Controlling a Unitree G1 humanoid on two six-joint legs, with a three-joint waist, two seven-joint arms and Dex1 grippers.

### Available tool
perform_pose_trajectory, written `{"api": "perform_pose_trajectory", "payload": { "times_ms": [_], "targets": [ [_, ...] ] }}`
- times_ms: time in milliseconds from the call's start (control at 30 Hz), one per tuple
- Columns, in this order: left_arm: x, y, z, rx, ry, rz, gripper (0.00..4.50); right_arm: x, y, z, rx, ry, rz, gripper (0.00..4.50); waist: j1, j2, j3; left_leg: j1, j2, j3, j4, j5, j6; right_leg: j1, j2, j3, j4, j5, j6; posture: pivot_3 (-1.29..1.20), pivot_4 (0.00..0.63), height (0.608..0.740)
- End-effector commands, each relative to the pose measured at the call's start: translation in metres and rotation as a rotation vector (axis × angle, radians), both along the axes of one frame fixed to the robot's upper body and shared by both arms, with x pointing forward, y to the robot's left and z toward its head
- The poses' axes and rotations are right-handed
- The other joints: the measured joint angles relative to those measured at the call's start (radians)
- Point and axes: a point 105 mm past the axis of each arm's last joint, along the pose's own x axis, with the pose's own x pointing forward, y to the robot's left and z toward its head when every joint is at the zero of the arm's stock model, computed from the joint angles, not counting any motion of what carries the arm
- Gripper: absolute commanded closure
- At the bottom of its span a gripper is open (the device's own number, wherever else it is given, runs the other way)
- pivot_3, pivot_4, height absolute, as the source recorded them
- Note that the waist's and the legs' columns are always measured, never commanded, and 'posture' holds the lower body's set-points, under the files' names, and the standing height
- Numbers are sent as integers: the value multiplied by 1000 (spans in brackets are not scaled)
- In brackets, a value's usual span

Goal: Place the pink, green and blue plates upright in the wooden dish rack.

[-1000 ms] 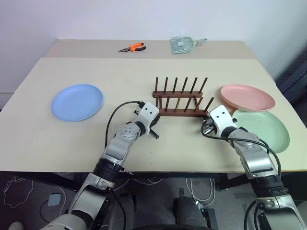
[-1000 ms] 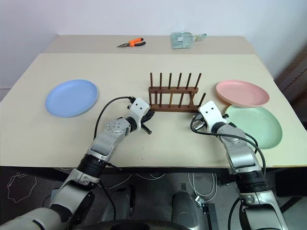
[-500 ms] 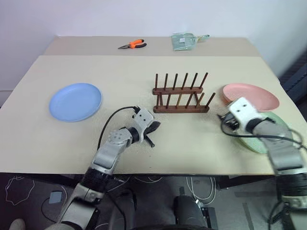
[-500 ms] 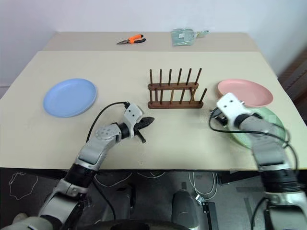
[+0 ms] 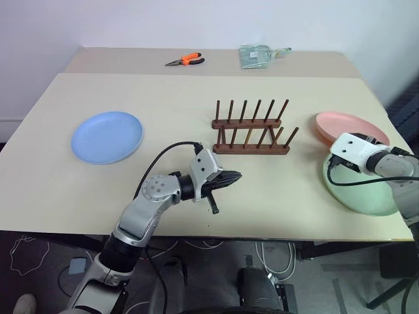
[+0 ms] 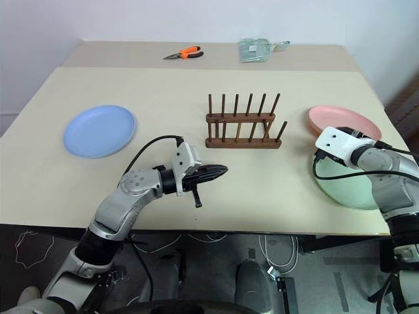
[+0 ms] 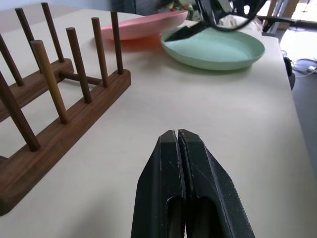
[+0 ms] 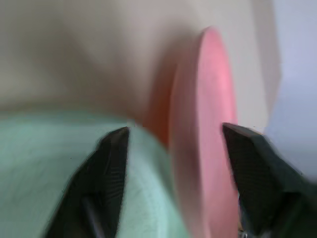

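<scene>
I found 0 of 3 plates racked. My left gripper (image 7: 177, 141) was closed and empty, nearer me than 1 second before. My right gripper (image 8: 173, 148) hung open over the green plate (image 5: 360, 190), having swung right from the rack (image 5: 252, 134). Pink plate (image 5: 350, 125) lay tilted and blue plate (image 5: 107, 136) lay flat.

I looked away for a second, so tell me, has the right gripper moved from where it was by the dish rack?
Yes. The right gripper has swung away from the wooden dish rack toward the table's right edge, and its open fingers now hang over the green plate facing the pink plate.
</scene>
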Motion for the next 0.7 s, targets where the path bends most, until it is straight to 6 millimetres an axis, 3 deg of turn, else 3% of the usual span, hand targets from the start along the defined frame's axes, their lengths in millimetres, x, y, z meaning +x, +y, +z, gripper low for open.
{"api": "perform_pose_trajectory", "payload": {
  "times_ms": [33, 100, 300, 433, 533, 633, 700],
  "targets": [
    [-1, 3, 9, -13, -37, 5, 4500, 4, -1, 10, -28, -44, 16, 3592, -1, 0, 0, 0, 0, 0, 0, 0, 0, 0, 0, 0, 0, 0, 0, 0, 150, 740],
    [-2, 4, 8, -13, -35, 11, 4500, 5, -1, 11, -31, -54, 18, 4473, 0, 0, 0, 0, 0, 0, -1, 1, -2, 0, 0, 0, 0, 0, 0, 0, 150, 740],
    [0, 7, 7, -9, -39, 28, 4500, 6, -4, 17, -63, -96, 17, 4473, 1, 1, 0, 0, 0, 0, 0, 2, -3, 0, 0, 0, 0, 0, 0, 0, 150, 740],
    [9, 12, 10, -11, -70, 76, 4500, 10, 7, 50, -24, -240, 60, 4473, 1, 1, 0, 0, 0, 0, 0, 2, -3, 0, 0, 0, 0, 0, 0, 0, 150, 740],
    [19, 19, 14, -25, -115, 143, 4500, 9, 30, 78, 180, -368, 137, 4473, -3, 2, 0, 0, 0, 0, 0, 2, -3, 0, 0, 0, 1, 0, 1, 0, 150, 740],
    [37, 34, 15, -32, -146, 266, 4500, -3, 72, 108, 600, -413, 294, 4473, -3, 2, 0, 0, 1, 0, 0, 2, -4, 0, 1, 0, 1, 0, 1, 0, 150, 740],
    [42, 43, 11, -18, -146, 291, 4500, -19, 97, 124, 885, -354, 414, 4473, 1, 2, 0, 1, 1, -1, 0, 2, -4, 1, 1, 0, 2, 0, 1, 0, 150, 740]
  ]
}}
